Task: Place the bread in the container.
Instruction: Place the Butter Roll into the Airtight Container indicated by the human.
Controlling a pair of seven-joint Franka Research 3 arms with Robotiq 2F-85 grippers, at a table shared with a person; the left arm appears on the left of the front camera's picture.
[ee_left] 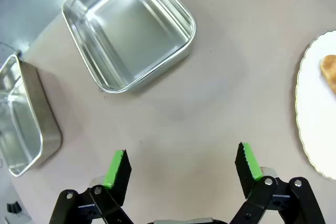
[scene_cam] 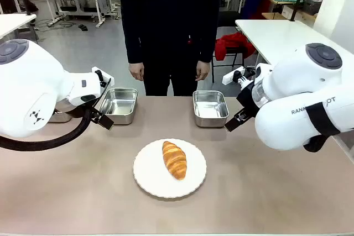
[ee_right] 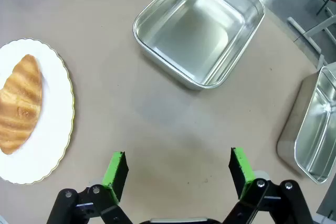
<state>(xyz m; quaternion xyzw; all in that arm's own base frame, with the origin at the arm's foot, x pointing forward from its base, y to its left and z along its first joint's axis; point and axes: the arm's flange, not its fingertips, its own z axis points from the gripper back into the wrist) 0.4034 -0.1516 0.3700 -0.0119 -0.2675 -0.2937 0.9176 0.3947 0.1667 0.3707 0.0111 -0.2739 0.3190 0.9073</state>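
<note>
The bread [scene_cam: 174,159], a golden-brown croissant, lies on a round white plate [scene_cam: 149,178] at the table's middle; its tip [ee_left: 329,71] peeks in at the left wrist view's right edge and most of it [ee_right: 21,103] appears in the right wrist view. A shiny steel container [scene_cam: 210,108] stands empty behind the plate to the right, another [scene_cam: 118,105] to the left. My left gripper [ee_left: 182,163] hovers open over bare table near the left container [ee_left: 128,27]. My right gripper [ee_right: 178,169] hovers open over bare table near the right container [ee_right: 199,27].
A person stands at the far side with hands [scene_cam: 136,71] hanging down. Further steel pans sit at the outer table edges [ee_left: 21,124] [ee_right: 312,129]. Both white arms [scene_cam: 33,89] [scene_cam: 301,100] flank the plate.
</note>
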